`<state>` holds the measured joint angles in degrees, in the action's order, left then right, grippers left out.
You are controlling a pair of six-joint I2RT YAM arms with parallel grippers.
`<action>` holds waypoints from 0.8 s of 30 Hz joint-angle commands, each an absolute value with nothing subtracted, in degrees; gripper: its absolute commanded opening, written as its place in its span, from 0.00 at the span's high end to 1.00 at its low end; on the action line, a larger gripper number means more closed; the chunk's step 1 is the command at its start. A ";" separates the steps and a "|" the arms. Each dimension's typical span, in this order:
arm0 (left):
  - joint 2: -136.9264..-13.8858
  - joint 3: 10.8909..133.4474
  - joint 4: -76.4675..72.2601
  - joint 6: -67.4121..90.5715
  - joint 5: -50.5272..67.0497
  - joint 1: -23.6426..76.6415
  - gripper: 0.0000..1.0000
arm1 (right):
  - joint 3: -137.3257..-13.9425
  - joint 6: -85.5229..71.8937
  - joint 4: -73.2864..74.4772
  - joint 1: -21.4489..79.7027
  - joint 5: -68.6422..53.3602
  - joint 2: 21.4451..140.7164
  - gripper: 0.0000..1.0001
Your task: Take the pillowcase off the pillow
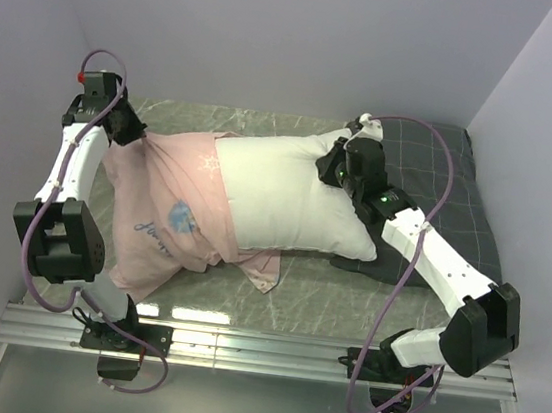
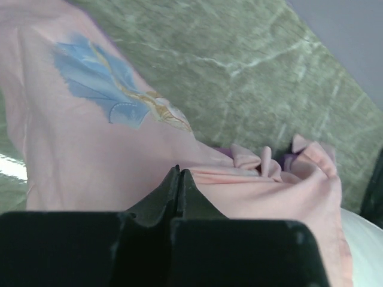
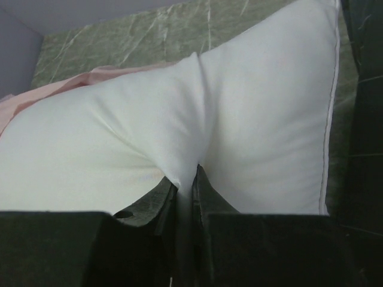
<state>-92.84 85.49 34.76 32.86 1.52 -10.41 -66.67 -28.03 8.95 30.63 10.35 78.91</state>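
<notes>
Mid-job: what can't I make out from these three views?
Top view: the thin pink pillowcase hides how much of the plump white pillow is inside.
Top view: its blue script is too small to read.
Top view: the right arm and white pillow cover part of the dark grey checked pillow.

The left gripper (image 2: 179, 179) fills the bottom of the frame, its two dark fingers pressed together with a taut fold of the pillowcase (image 2: 78, 155) caught between their tips. The pale pink fabric stretches away to the upper left, carrying a blue and gold printed figure (blurred, so its details cannot be made out), and bunches into small ruffles to the right of the fingertips. Beyond lies the green marbled table (image 2: 251, 66), and a sliver of the white pillow (image 2: 366, 242) shows at the lower right edge.
</notes>
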 commanded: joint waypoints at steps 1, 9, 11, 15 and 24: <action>-91.50 90.26 26.82 31.64 -0.80 -12.40 1.00 | -67.59 -28.47 9.32 26.54 16.98 76.37 1.00; -84.65 93.79 32.95 26.72 -12.29 2.71 0.28 | -68.03 -26.81 10.45 28.21 14.76 77.96 0.50; -80.28 92.12 34.79 27.24 -14.49 6.22 0.22 | -68.64 -25.49 11.42 29.35 16.34 77.44 0.37; -71.30 82.30 36.64 29.17 -18.01 11.94 0.21 | -69.87 -23.21 14.49 33.21 20.64 75.15 0.27; -51.43 57.50 37.01 41.04 -15.56 24.07 0.21 | -65.92 -19.86 16.26 52.27 24.60 70.58 0.19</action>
